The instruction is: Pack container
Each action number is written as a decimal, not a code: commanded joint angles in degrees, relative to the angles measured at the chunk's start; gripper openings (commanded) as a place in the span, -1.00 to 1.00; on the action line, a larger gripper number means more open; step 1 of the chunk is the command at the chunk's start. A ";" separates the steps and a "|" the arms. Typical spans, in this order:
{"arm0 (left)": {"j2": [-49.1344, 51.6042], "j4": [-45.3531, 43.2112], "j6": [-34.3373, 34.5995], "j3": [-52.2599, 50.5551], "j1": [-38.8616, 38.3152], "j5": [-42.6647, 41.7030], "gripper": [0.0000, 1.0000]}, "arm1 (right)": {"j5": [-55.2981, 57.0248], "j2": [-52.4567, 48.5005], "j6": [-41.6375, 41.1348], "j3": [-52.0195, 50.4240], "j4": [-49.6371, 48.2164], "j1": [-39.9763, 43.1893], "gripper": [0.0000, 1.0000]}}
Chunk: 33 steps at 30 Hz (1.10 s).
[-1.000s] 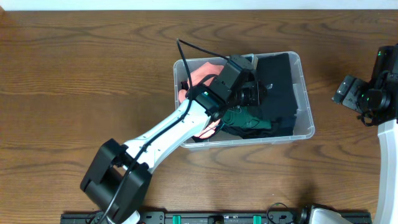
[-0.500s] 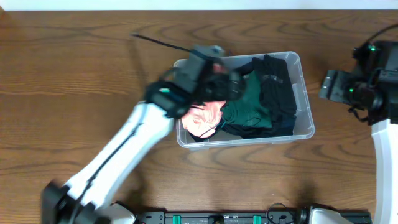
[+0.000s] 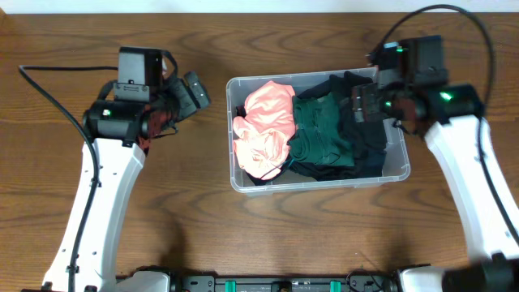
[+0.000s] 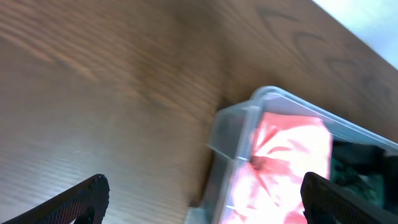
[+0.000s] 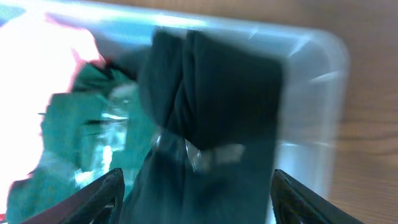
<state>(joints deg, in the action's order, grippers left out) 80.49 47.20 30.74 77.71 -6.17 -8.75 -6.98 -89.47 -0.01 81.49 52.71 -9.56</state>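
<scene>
The clear container (image 3: 320, 184) stands mid-table and holds a pink garment (image 3: 266, 130) at its left end, a green one (image 3: 320, 138) in the middle and a black one (image 3: 366, 122) on the right. My left gripper (image 3: 190, 93) hangs open over bare wood just left of the container, nothing between its fingers. The left wrist view shows the container's corner (image 4: 249, 118) and the pink garment (image 4: 286, 155) ahead of the left gripper (image 4: 205, 205). My right gripper (image 3: 369, 101) hovers open above the black garment (image 5: 211, 106), its jaws spread either side with nothing gripped.
Brown wooden table (image 3: 97, 235) all round the container. A black cable (image 3: 49, 89) runs along the left arm. A black rail (image 3: 284, 284) lies at the table's front edge.
The left arm has pulled out of the container to the left and opened, leaving the pink garment inside. The right arm has swung in from the far right over the container's right end.
</scene>
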 commanded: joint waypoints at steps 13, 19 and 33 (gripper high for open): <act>0.74 2.47 -3.15 0.26 1.40 0.90 0.96 | -3.37 -23.67 -1.64 -0.46 0.87 -4.46 0.29; 0.74 2.45 -3.15 0.26 1.40 0.92 0.96 | -1.79 -15.58 -1.16 2.21 3.69 -3.45 0.60; 0.74 5.27 -5.66 0.26 1.40 22.34 0.96 | 9.46 7.26 -2.27 5.75 4.33 5.51 0.98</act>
<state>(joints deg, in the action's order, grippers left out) 80.60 51.46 26.17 77.71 -5.02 6.44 0.30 -80.99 -1.06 87.68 56.12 -6.98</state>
